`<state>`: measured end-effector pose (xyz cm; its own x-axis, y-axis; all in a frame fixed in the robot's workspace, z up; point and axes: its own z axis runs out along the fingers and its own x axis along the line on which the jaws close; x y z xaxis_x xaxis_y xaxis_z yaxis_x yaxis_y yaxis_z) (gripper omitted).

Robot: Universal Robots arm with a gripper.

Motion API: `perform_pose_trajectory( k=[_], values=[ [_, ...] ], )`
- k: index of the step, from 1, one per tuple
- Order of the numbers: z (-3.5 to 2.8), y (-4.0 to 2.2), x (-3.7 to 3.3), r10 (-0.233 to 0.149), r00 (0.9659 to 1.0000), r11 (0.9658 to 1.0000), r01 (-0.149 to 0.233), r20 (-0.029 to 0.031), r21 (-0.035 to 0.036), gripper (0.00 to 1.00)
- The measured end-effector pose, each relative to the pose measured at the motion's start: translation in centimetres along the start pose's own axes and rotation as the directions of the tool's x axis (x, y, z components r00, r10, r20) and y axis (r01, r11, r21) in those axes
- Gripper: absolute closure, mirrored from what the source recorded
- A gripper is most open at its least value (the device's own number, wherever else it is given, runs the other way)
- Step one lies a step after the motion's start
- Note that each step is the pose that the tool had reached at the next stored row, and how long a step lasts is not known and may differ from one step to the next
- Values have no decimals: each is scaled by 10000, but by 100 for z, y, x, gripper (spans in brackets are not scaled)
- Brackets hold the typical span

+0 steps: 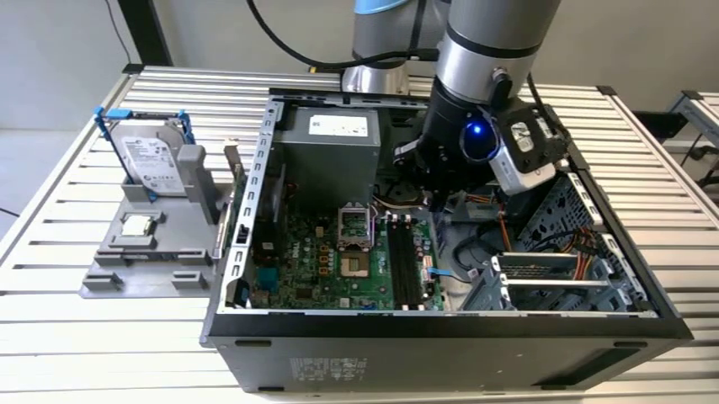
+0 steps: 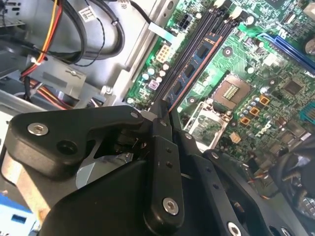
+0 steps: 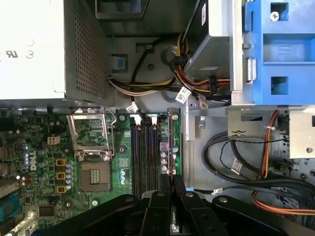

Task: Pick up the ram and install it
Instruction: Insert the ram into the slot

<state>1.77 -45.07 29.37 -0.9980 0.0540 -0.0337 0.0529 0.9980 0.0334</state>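
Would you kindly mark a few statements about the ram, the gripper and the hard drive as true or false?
1. The gripper grips the ram. True.
2. The ram lies beside the hard drive. False: it is held along the memory slots inside the case.
3. The hard drive stands outside the case, on the exterior view's left. True.
4. The case is closed. False: its side is open, showing the motherboard.
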Motion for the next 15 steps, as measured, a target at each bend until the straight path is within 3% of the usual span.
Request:
perform_pose_trajectory(
  k=[6, 10, 15],
  values=[
    [108, -5, 19, -2, 10000, 10000, 2, 0, 0, 100],
    [121, -6, 21, 0, 10000, 10000, 0, -1, -1, 100],
    [210, -26, 23, 0, 10000, 10000, 0, 0, -1, 100]
  ],
)
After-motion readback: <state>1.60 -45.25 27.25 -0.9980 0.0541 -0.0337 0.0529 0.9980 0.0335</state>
